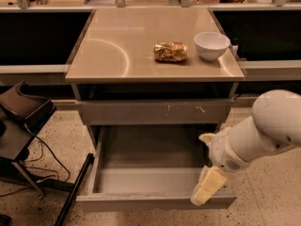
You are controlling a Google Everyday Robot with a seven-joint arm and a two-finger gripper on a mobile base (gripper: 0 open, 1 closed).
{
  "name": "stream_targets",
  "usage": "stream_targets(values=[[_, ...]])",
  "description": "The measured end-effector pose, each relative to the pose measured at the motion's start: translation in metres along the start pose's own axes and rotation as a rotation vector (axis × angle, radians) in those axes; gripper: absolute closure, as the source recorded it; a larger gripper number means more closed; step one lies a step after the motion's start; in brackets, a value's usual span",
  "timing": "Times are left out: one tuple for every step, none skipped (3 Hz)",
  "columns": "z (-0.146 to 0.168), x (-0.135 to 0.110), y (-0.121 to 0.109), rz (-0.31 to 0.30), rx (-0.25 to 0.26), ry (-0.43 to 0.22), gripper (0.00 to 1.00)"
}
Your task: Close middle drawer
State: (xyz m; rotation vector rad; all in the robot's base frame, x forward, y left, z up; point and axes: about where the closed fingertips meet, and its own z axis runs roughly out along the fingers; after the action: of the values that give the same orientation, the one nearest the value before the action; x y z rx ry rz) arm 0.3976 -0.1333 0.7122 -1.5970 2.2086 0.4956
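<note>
- The middle drawer (pixel 150 202) stands pulled far out of its cabinet: wide, shallow, grey metal, with a plain flat front and a bare, dull inside.
- The gripper (pixel 206 192), pale yellow and blocky, hangs at the right end of that drawer's front, its tip overlapping the front's top edge. It is released.
- The arm (pixel 263 131) behind it, to the drawer's right, is smooth, rounded and white.
- Just above the drawer sits a closed grey drawer front (pixel 141 112) with pale scratches.
- Higher still is a glossy tan cabinet top (pixel 117 51) bearing a round white bowl (pixel 212 45) and a crumpled golden packet (pixel 170 52) side by side.
- Around the drawer spreads speckled terrazzo floor (pixel 268 192). To its left stand a dark brown chair (pixel 23 108) and loose black cables (pixel 44 154).
</note>
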Motion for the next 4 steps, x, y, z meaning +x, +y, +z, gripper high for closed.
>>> stream_targets(values=[[0.061, 0.020, 0.025, 0.051, -0.048, -0.029, 0.00], [0.100, 0.040, 0.052, 0.098, -0.064, -0.059, 0.00], [0.122, 0.055, 0.072, 0.147, -0.065, -0.089, 0.00], [0.140, 0.066, 0.081, 0.170, -0.054, -0.086, 0.00]])
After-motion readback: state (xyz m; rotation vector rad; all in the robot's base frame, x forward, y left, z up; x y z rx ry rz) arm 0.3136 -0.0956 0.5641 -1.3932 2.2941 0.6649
